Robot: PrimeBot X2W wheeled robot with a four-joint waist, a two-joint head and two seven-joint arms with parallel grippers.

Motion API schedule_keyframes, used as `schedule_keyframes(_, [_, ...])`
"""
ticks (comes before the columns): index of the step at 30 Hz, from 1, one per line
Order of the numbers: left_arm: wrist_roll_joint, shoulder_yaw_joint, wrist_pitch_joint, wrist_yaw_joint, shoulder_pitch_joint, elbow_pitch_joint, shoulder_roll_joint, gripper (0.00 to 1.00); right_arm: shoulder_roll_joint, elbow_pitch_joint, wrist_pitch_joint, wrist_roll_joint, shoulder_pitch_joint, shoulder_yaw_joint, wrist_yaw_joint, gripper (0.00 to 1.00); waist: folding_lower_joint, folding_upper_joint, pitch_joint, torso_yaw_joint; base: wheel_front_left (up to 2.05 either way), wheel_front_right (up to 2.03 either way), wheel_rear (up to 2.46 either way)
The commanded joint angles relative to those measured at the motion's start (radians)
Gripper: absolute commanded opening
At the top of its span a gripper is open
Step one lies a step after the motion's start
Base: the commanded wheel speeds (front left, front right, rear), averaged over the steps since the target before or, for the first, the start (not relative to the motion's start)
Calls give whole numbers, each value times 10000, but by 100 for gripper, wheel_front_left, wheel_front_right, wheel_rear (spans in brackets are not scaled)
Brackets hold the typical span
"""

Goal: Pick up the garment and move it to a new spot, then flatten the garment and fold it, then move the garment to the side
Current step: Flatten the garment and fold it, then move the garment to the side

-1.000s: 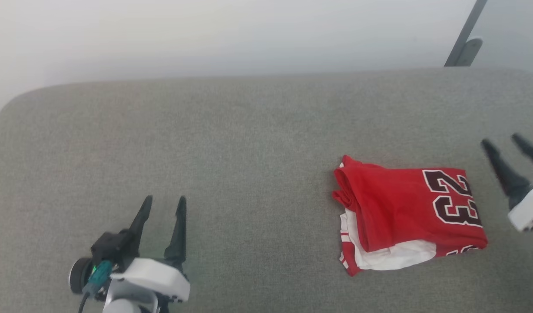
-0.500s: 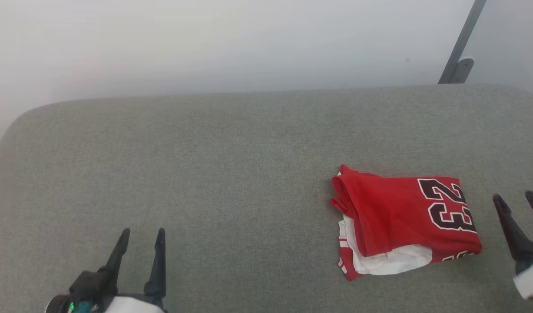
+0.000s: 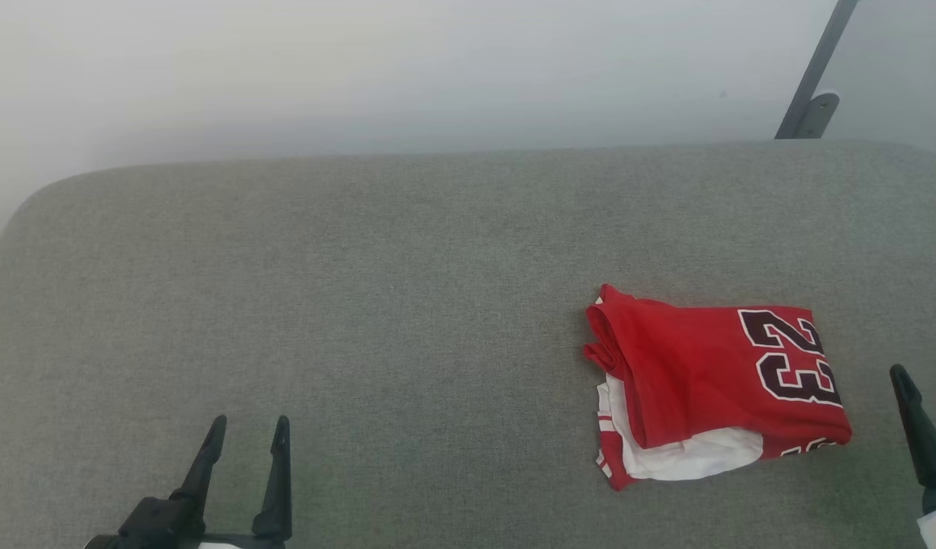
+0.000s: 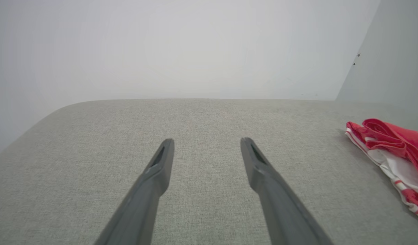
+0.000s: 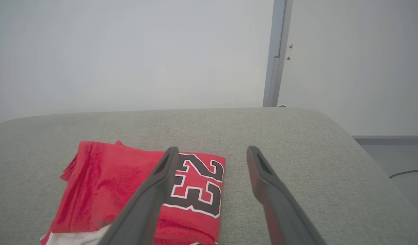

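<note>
The garment point(image 3: 715, 389), a red jersey with the number 23 facing up, lies folded into a compact, slightly ragged rectangle on the right part of the grey upholstered cushion point(image 3: 361, 267). White sleeve fabric and striped trim poke out along its near-left edge. Neither arm touches it. The left gripper point(image 3: 251, 421) is held level above bare cushion well to the garment's left, its fingers spread and empty. The right gripper point(image 5: 212, 149) sits just beside the garment's right edge, jaws likewise apart with nothing between them. Judging by the fold and the off-centre spot, the folding looks done and the move to the side looks finished or nearly so. If anything is left, it would be a small nudge further right or a tidy of the loose white layer. That would need a shallow pinch through all layers at an edge so the stack does not unfold. In the head view the right gripper is cut by the frame edge, with one finger plain and the other a sliver. The left gripper's body is cropped at the bottom. The jersey's lettering is folded out of sight, a second number peeks at the near hem, and the lower layers are hidden.
</note>
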Motion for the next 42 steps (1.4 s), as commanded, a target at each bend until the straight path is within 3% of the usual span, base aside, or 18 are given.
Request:
schedule_keyframes(1, [38, -37, -47, -11, -70, -25, -20, 100, 96, -81, 20, -83, 119, -39, 1, 100, 0, -1, 2, 12, 0, 0, 0])
schedule_keyframes(6, [46, -127, -47, -13, -196, -9, -28, 100, 171, -108, 297, -13, 71, -49, -1, 100, 0, -1, 57, 53, 0, 0, 0])
schedule_keyframes(12, [-190, -573, -48, -17, -911, 103, -29, 100, -440, 63, 1372, 385, -790, 106, -1, 100, 0, -1, 554, 248, 0, 0, 0])
schedule_keyframes(18, [-78, -1298, -48, 25, -1961, 58, -30, 100, -1488, 601, 3479, 1179, -2178, 804, 1, 100, 0, -1, 1370, 529, 0, 0, 0])
schedule_keyframes(26, [-326, -2159, -48, 482, -2899, -90, -22, 100, -2508, 1325, 6653, 2611, -3695, 2185, -4, 100, 0, -1, 2351, 894, 0, 0, 0])
schedule_keyframes(36, [-300, -2687, -48, 853, -3415, -117, -27, 100, -2698, 1848, 8760, 3595, -4103, 3750, -1, 100, 0, -1, 3092, 1138, 0, 0, 0])
schedule_keyframes(37, [-254, -2708, -48, 876, -3441, -101, -29, 100, -2661, 1806, 8792, 3685, -4108, 3871, -1, 87, 0, -1, 3117, 1130, 0, 0, 0])
schedule_keyframes(38, [-231, -2715, -48, 886, -3466, -92, -29, 100, -2667, 1702, 8717, 3746, -4134, 3971, 1, 48, 0, -1, 3141, 1111, 0, 0, 0])
schedule_keyframes(39, [-187, -2716, -48, 872, -3473, -73, -29, 100, -2650, 1644, 8591, 3861, -4153, 3989, 2, 17, 0, -1, 3161, 1073, 0, 0, 0])
schedule_keyframes(40, [-142, -2702, -48, 873, -3499, -66, -29, 100, -2658, 1617, 8429, 3915, -4202, 3980, 2, 0, 0, -1, 3178, 1024, 0, 0, 0])
schedule_keyframes(42, [-139, -2652, -48, 855, -3498, -89, -28, 100, -2714, 1599, 8033, 4063, -4283, 3881, 1, 0, 0, -1, 3186, 888, 0, 0, 0])
